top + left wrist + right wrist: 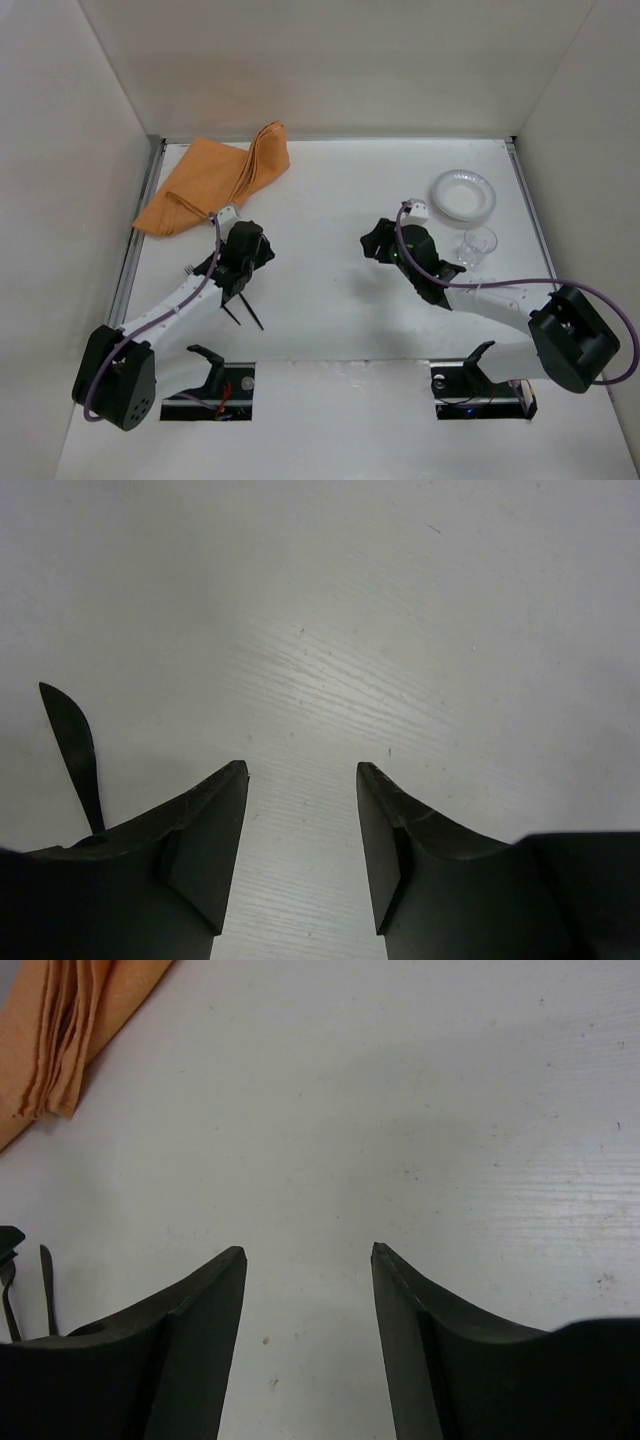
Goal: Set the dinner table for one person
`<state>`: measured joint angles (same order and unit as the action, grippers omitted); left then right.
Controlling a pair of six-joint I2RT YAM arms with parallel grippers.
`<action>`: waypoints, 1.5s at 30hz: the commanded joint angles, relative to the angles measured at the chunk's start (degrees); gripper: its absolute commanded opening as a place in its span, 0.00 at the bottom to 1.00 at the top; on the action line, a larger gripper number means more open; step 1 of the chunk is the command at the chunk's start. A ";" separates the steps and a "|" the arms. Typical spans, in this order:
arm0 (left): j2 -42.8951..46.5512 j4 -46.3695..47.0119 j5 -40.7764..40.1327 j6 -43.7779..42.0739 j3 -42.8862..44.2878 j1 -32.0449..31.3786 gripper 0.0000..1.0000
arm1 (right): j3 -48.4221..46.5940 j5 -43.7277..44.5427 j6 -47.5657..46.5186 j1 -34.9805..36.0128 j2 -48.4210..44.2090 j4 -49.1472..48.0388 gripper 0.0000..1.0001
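The white dinner table [330,320] carries a crumpled orange cloth [215,180] at the back left, a white plate [463,194] at the back right, and a clear glass [480,245] just in front of the plate. Two thin black cutlery pieces [248,312] lie just in front of my left gripper [250,272]. That gripper is open and empty over bare table [330,660], with a black knife blade [70,745] to its left. My right gripper [372,243] is open and empty at mid-table, left of the glass.
White walls enclose the table, with grey rails [135,250] along its sides. In the right wrist view the open gripper [308,1252] faces bare table, with the orange cloth [70,1030] in the top left corner, and the black cutlery [45,1290] shows at the left edge.
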<state>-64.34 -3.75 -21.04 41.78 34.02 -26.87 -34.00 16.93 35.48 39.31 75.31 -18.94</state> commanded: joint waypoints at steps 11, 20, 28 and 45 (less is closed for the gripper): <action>-8.69 5.42 -0.33 0.84 8.25 3.62 0.55 | -0.81 -4.45 0.02 -0.60 -0.69 -3.03 0.13; -11.33 14.37 8.11 10.68 7.90 15.48 0.60 | -1.68 -4.80 -0.77 -0.42 1.06 -2.95 0.27; -19.06 21.76 14.26 16.32 9.30 28.22 0.59 | -2.48 -6.73 -1.03 -0.24 2.30 -2.86 0.50; -39.63 26.86 16.55 18.16 19.15 29.04 0.52 | -3.71 -7.70 -1.29 0.28 3.97 -1.89 0.54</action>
<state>-102.91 21.19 -7.18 58.76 50.76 4.14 -35.27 9.63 35.11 39.09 79.53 -18.85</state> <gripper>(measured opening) 0.529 0.545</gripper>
